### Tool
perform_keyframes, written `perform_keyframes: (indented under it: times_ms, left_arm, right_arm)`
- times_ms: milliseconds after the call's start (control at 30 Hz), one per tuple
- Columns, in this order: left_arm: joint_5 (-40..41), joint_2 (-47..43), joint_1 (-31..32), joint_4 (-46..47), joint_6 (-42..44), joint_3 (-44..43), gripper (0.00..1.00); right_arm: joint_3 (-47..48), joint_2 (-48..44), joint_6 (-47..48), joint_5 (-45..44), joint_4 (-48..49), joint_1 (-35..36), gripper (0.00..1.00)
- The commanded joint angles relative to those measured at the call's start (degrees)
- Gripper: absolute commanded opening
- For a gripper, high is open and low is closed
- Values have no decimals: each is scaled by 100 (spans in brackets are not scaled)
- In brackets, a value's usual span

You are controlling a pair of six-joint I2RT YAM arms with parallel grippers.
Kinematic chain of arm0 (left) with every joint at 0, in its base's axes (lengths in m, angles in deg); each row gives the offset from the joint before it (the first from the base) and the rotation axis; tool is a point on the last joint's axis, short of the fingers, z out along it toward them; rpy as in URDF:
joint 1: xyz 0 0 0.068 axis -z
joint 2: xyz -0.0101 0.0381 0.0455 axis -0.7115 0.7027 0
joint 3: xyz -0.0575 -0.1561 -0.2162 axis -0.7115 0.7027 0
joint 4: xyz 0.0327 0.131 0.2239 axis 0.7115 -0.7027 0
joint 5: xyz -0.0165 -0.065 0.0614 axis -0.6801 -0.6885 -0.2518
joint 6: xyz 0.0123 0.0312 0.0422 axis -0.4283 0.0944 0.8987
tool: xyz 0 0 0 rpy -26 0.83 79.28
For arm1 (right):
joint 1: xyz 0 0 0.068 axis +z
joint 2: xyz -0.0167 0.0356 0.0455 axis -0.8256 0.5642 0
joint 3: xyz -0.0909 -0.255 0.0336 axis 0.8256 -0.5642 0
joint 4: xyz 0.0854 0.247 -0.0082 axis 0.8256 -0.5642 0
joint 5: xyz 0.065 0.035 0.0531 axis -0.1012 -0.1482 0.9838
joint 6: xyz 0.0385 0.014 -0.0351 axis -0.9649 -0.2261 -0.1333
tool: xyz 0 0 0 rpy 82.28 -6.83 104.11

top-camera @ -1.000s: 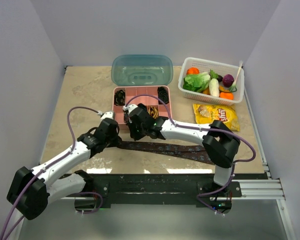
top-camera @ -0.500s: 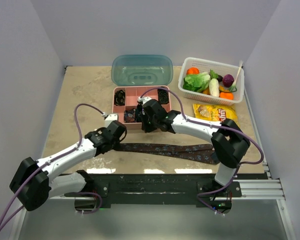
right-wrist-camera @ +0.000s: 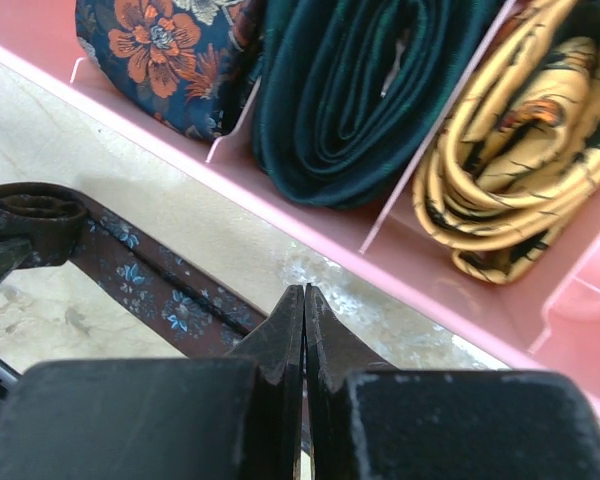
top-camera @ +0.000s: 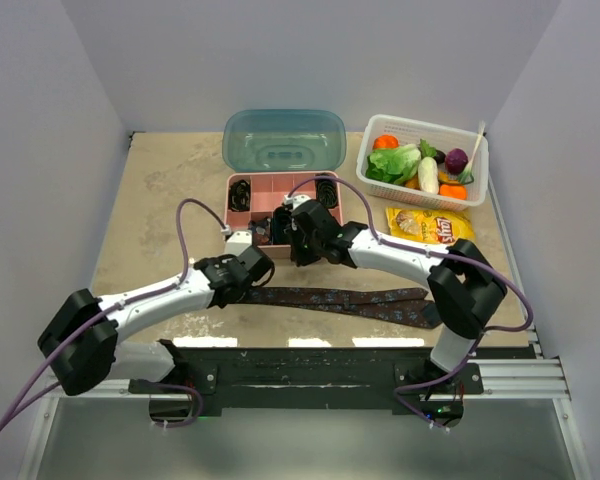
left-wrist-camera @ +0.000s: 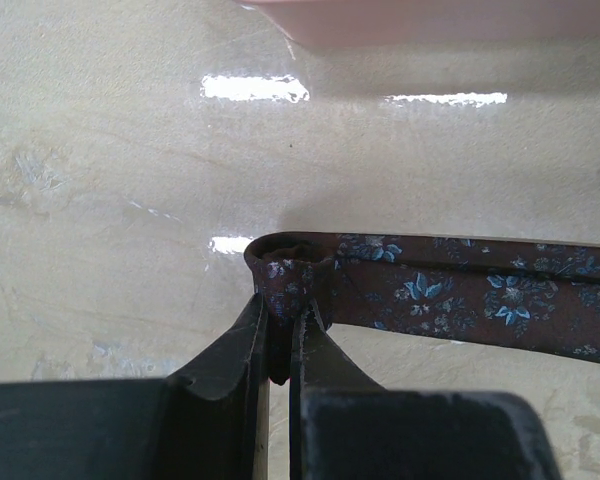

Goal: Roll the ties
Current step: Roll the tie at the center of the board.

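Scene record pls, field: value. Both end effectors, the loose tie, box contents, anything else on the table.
left end effector: shut on folded middle of brown floral tie
tie state: folded middle curled into a first small turn, rest flat on table
right end effector: shut, holding nothing, by front wall of pink box
box front row: navy-orange roll, dark green roll, gold roll
lid: open, behind box
other: vegetable basket, snack bag
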Motion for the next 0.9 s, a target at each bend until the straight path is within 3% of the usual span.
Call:
perform_keyframes:
  times_ms: [0, 300, 700, 867]
  left_arm:
    - [531, 381, 282, -238, -332, -406, 0]
    - [542, 1076, 757, -248, -516, -671, 0]
    - [-170, 1411, 863, 683, -367, -495, 0]
    - [-434, 1419, 863, 798, -244, -486, 9]
  right_arm:
    - [-64, -350, 99, -121, 53, -105, 0]
    - [-231, -421, 90, -147, 79, -176, 0]
    - [-337, -394, 99, -86, 115, -202, 0]
    - [-354, -368, 90, -86, 123, -193, 0]
